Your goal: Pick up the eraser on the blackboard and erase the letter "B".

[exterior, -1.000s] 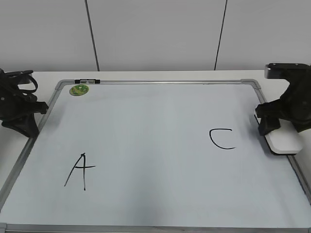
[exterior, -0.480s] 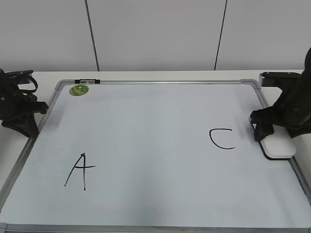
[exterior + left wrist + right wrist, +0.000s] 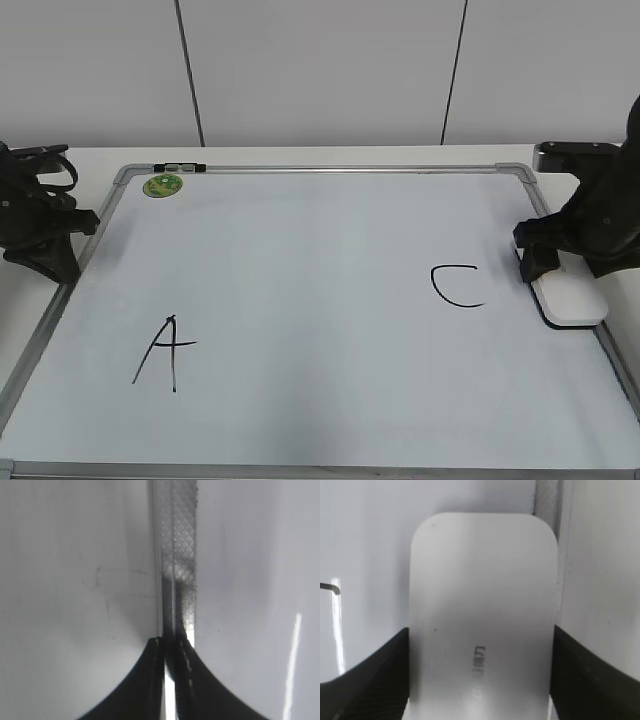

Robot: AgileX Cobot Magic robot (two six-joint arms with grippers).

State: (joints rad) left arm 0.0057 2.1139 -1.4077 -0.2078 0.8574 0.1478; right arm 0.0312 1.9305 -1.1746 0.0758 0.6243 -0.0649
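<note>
The blackboard (image 3: pixel 320 260) lies flat, white with a silver frame. A black "A" (image 3: pixel 165 352) is at the left and a black "C" (image 3: pixel 455 287) at the right. No letter "B" shows; the board between them is blank. The white eraser (image 3: pixel 572 300) lies at the board's right edge, beside the frame. My right gripper (image 3: pixel 548 260) is over its far end. In the right wrist view the two fingers (image 3: pixel 480 670) press against both long sides of the eraser (image 3: pixel 482 590). My left gripper (image 3: pixel 68 250) is shut and empty over the left frame (image 3: pixel 180 540), fingertips together (image 3: pixel 172 642).
A small round green magnet (image 3: pixel 162 185) sits in the board's far left corner. A small black-and-silver piece (image 3: pixel 180 167) lies on the top frame beside it. The white table surrounds the board, and a grey panelled wall stands behind.
My right gripper with the eraser has shifted a little left and toward the near side, onto the board's right edge, then settled. The left arm has not moved.
</note>
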